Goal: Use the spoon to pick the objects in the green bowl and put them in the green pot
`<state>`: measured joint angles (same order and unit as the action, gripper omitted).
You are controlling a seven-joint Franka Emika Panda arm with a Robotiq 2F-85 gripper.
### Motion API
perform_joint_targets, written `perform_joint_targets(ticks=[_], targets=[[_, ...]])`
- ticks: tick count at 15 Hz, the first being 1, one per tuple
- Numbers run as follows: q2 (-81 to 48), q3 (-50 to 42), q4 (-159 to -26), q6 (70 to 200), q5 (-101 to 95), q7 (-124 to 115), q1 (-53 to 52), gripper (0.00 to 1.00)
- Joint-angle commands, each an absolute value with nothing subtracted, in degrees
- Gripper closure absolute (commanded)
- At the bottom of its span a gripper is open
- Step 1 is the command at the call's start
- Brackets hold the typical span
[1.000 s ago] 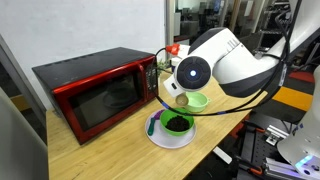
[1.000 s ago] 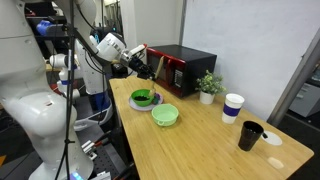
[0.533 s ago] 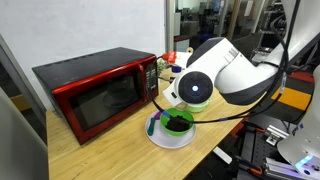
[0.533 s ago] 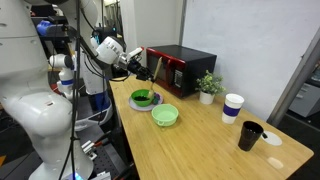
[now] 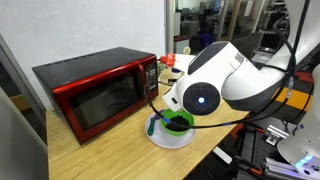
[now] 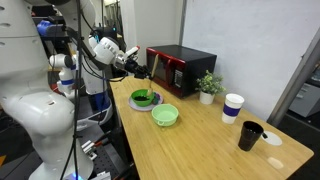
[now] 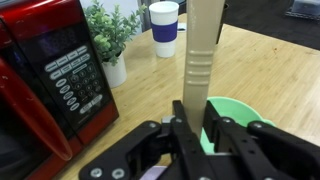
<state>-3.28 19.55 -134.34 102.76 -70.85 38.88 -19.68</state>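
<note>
The hand (image 7: 195,128) is clamped on the slim pale wooden spoon (image 7: 199,70). In the wrist view both dark fingers (image 7: 178,128) press against the middle of the handle, with no gap showing. The handle's free end runs straight away from the hand and leaves the top of that view, while the scooping end points down, below the fingers. Whether it carries a load cannot be confirmed. Holding the handle above the scooping end gives reach into a vessel and keeps the hand clear of the rims.

Just beyond the fingers, right of the handle, lies the shallow light lime-green round bowl (image 7: 245,118). Its contents cannot be made out.

In an exterior view the hand (image 6: 138,66) appears to hang above the darker green round pot (image 6: 143,98). The bowl (image 6: 165,115) stands just beside the pot on the pale wooden desk (image 6: 210,145). This close spacing keeps the transfer path short.

In an exterior view the pot (image 5: 178,124) sits on a white round plate (image 5: 170,141), with a blue utensil (image 5: 152,127) at its rim. The arm hides the bowl in that view.

Farther back stand the red microwave oven (image 7: 50,90), a small potted plant (image 7: 110,35) and a white cup with a blue band (image 7: 163,22), all apart from the two vessels.

Judgement: the current step is a spoon pass between bowl and pot. The direction of the pass cannot be determined.
</note>
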Motion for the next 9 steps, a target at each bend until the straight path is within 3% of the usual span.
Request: perform_joint_targets(ticks=[1, 2, 9], targets=[[-5.6, 20.0, -132.7, 100.5, -72.3, 37.3, -20.1, 0.94], [-4.1, 19.8, -134.1, 102.3, -71.2, 38.3, -19.6, 0.78], [-4.6, 20.0, -133.7, 101.7, -71.2, 37.8, -19.7, 0.78]])
